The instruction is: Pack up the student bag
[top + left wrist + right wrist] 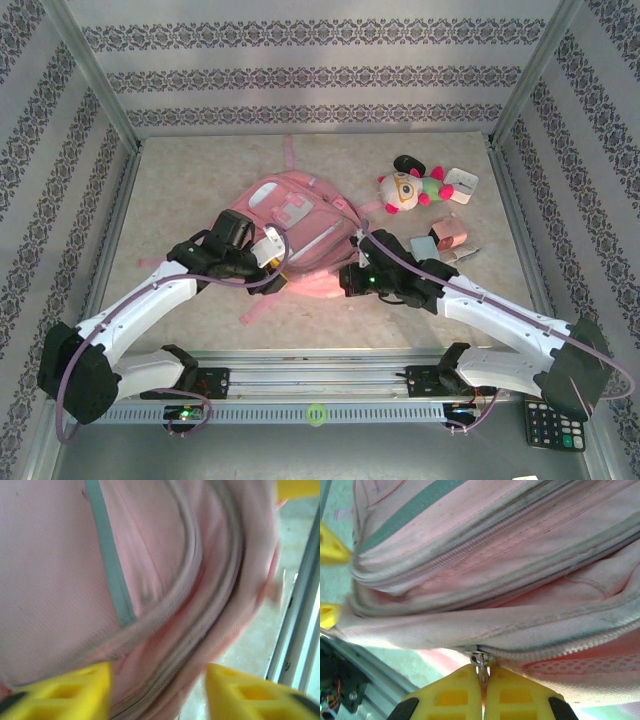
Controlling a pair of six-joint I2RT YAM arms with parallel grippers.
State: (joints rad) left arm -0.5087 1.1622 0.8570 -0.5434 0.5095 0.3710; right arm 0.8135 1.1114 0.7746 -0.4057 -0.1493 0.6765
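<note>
The student bag (290, 212), a large pink backpack with grey-white trim, lies flat in the middle of the table. At its near left corner, my left gripper (270, 250) is open. In the left wrist view its yellow fingers (75, 692) stand wide apart over the bag's zippered edge (165, 630), gripping nothing; this view is blurred. My right gripper (483, 682) is at the bag's near right edge and shut on a metal zipper pull (482, 662). The pull hangs from the slider of a white-toothed zipper (560, 647). The left gripper's yellow fingertips (330, 550) show in the right wrist view.
A plush toy (410, 187) and a white box (462, 183) lie right of the bag at the back. A small pink item (452, 232) and a grey one (425, 246) sit nearer my right arm. A calculator (553, 425) rests beyond the front rail (320, 378).
</note>
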